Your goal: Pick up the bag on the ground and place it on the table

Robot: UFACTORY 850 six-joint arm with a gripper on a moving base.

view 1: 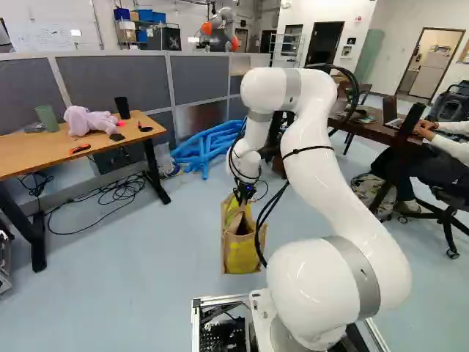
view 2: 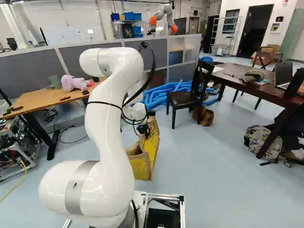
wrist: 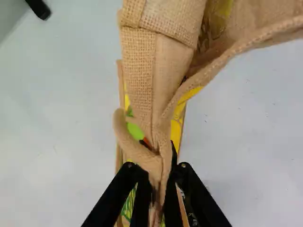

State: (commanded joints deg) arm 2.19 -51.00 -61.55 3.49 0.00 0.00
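Hand [view 1: 245, 195] on bag [view 1: 242, 249], tubes [view 1: 207, 141] beyond

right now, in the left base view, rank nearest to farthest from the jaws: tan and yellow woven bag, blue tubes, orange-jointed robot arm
1. tan and yellow woven bag, held in the jaws
2. blue tubes, on the floor beyond
3. orange-jointed robot arm, behind the grey partition

Base views ahead, overlapping, wrist close, downward

Left of left base view: wooden table [view 1: 37, 155]; on it, pink plush toy [view 1: 86, 121], green cup [view 1: 47, 118], black cup [view 1: 122, 108].
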